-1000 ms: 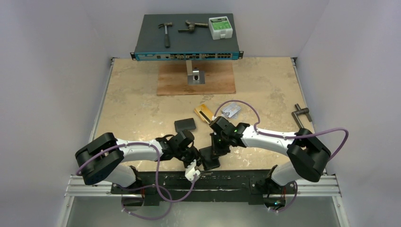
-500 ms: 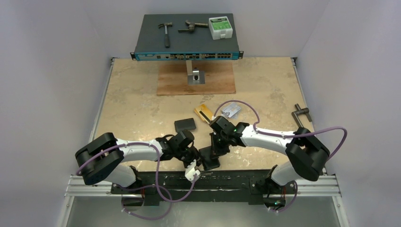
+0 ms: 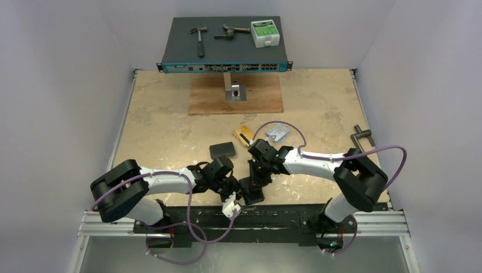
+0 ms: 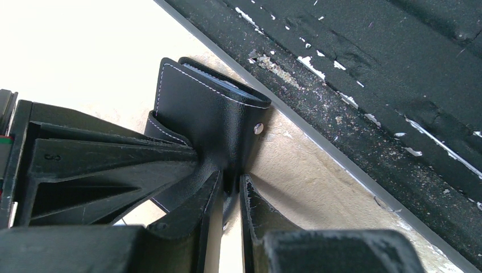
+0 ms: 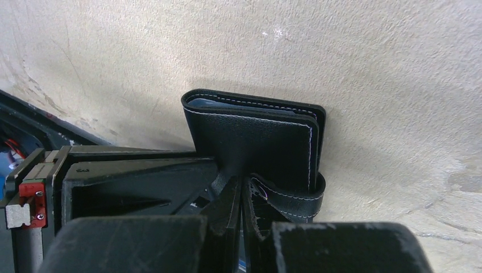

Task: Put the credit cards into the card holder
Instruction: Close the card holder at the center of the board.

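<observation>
Table (image 3: 170,131), board (image 3: 258,101), black pouch (image 3: 222,150), gold card (image 3: 244,134), greyish card perhaps (image 3: 278,133)

left hand (image 4: 229,183) pinching black card holder (image 4: 211,116), scuffed rail (image 4: 375,62) beside

Plain grey-white walls (image 3: 68,85) around a beige mottled table (image 3: 159,131), even soft light.

The card holder (image 3: 254,191) stands at the near edge of the table (image 3: 170,125). Behind it, a pouch (image 3: 222,150) lies left and two credit cards (image 3: 245,135) lie right.
</observation>
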Tool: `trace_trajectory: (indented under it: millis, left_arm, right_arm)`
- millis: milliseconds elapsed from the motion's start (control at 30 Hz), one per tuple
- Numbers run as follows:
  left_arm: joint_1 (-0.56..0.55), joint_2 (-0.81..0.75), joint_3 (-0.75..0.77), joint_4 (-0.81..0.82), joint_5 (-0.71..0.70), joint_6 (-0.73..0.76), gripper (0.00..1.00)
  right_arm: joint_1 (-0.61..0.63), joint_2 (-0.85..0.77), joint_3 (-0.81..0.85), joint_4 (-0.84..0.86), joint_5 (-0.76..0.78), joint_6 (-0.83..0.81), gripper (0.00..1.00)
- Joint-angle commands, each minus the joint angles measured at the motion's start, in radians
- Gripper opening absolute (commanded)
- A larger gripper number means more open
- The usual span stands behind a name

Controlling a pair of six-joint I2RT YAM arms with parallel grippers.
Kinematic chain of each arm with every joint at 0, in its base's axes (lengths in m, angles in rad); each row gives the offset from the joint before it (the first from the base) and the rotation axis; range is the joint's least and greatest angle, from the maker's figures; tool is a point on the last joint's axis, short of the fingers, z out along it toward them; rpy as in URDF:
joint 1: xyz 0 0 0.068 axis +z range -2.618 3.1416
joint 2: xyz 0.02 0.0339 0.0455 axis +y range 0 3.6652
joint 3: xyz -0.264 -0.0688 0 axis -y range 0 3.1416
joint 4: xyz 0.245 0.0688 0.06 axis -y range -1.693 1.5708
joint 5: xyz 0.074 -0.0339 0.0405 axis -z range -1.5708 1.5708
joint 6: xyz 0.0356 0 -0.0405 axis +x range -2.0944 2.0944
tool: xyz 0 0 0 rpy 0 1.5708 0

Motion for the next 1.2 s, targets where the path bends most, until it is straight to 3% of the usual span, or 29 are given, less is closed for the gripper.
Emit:
trace_trajectory:
  millis: [0, 267, 333, 433, 633, 867, 1167]
  left_arm:
    - [-0.002, 0.008, -0.01, -0.069, 0.019, -0.029, 0.13]
    - [-0.004, 0.007, -0.007, -0.071, 0.019, -0.028, 0.13]
    - [-0.003, 0.008, -0.007, -0.072, 0.019, -0.029, 0.13]
    - [-0.003, 0.007, -0.006, -0.075, 0.016, -0.03, 0.13]
    - [-0.004, 0.007, -0.005, -0.078, 0.017, -0.03, 0.13]
    - [-0.003, 0.01, -0.003, -0.077, 0.018, -0.035, 0.13]
    - [-0.003, 0.01, -0.002, -0.08, 0.014, -0.04, 0.13]
  right_arm:
    - [-0.001, 0.012, 0.011, -0.018, 0.049, -0.022, 0.0]
    - [-0.008, -0.071, -0.003, -0.04, 0.026, -0.028, 0.01]
    - [-0.008, -0.087, -0.009, -0.013, -0.002, -0.029, 0.18]
    - [-0.008, -0.11, 0.0, 0.022, -0.048, -0.028, 0.31]
    - [-0.018, -0.159, 0.028, 0.002, -0.078, -0.047, 0.38]
    - [-0.006, -0.121, 0.196, -0.327, 0.193, -0.149, 0.4]
    - [0.124, 0.062, 0.324, -0.475, 0.356, -0.17, 0.4]
